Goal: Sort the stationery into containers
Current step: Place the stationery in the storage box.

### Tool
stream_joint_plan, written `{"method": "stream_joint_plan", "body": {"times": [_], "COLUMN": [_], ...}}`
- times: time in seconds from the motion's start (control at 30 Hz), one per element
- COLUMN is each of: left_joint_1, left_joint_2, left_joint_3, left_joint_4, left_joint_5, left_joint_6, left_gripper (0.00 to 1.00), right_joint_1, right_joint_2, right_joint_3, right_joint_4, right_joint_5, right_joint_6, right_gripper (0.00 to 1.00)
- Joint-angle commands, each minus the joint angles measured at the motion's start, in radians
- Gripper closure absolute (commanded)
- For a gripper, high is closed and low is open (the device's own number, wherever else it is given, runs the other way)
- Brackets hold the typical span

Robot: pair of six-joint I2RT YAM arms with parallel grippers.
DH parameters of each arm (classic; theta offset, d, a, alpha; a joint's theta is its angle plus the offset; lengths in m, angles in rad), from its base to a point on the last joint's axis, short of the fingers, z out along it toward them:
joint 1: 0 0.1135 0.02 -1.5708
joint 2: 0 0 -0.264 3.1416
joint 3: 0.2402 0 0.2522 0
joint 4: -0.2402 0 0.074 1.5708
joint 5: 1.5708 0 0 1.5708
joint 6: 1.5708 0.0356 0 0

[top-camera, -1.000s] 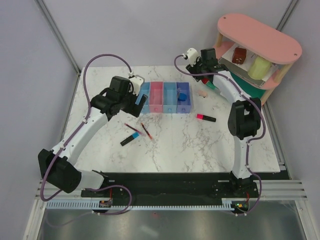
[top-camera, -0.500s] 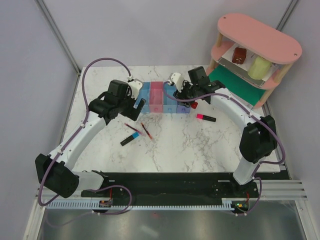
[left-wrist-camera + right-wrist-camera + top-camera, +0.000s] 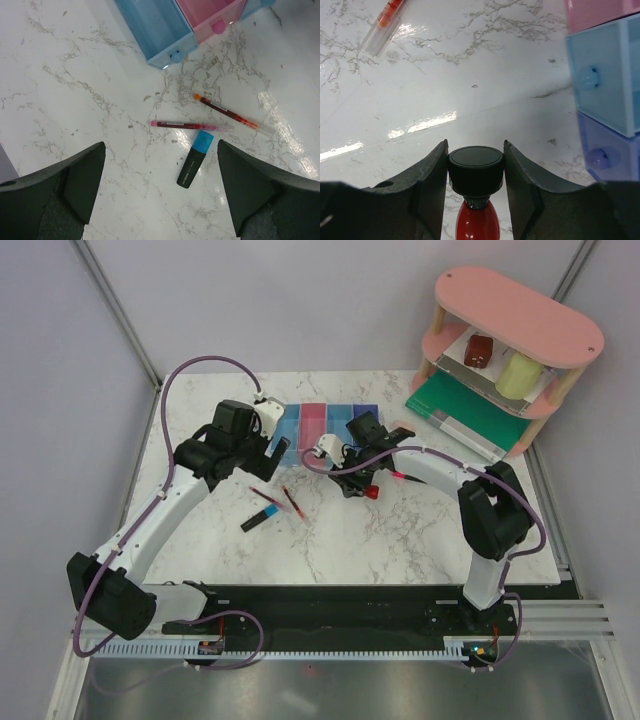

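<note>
A white marble-patterned tabletop (image 3: 400, 530) carries everything. At its far right corner stands a pink oval two-tier shelf (image 3: 520, 315), with a brown block (image 3: 478, 350) and a pale green cylinder (image 3: 518, 375) on its lower tier.

The left arm (image 3: 170, 500) reaches towards the left end of the bins. The left jaws are spread wide and hold nothing, hanging above the loose stationery. The right arm (image 3: 440, 468) bends in across the middle of the tabletop, and the right jaws sit just in front of the bins.

A row of four joined small plastic bins (image 3: 313, 420), light blue, pink, light blue and darker blue, lies at the far middle; the right arm hides part of its right end.

In front of the light blue left bin, a black marker with a blue end (image 3: 195, 159) lies flat. Just beyond it are two thin red pens (image 3: 192, 125), near one another but apart.

The right jaws are clenched on a small red piece with a round black cap (image 3: 476, 165), gripped at the cap, near the two right-hand bins. Whether it touches the tabletop cannot be told.
</note>
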Motion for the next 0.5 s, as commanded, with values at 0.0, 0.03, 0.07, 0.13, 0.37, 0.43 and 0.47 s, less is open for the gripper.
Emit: {"method": "stream_joint_plan", "body": {"times": [0.0,0.03,0.07,0.13,0.37,0.43,0.47], "left_joint_1": [0.001,0.001,0.003,0.003,0.003,0.003,0.003], "left_joint_2": [-0.034,-0.035,-0.035,-0.035,-0.038,-0.038,-0.038], "left_joint_3": [0.003,0.003,0.006,0.007,0.004,0.004,0.004], "left_joint_4": [0.019,0.019,0.02,0.02,0.02,0.02,0.02], "left_joint_5": [-0.014,-0.014,-0.014,-0.015,-0.009,-0.008,-0.009], "left_joint_6": [0.047,0.05,0.051,0.054,0.056,0.056,0.054], "left_gripper": [0.0,0.0,0.0,0.0,0.0,0.0,0.0], "right_joint_1": [0.013,0.018,0.021,0.027,0.039,0.042,0.044], "right_joint_2": [0.079,0.092,0.104,0.138,0.193,0.196,0.196], "right_joint_3": [-0.006,-0.001,0.0,0.005,0.028,0.031,0.031], "right_joint_4": [0.038,0.038,0.038,0.037,0.04,0.04,0.04], "right_joint_5": [-0.034,-0.029,-0.028,-0.023,-0.006,-0.006,-0.006], "right_joint_6": [0.006,0.003,0.001,-0.005,-0.005,-0.005,-0.003], "right_gripper": [0.61,0.61,0.61,0.61,0.56,0.48,0.45]}}
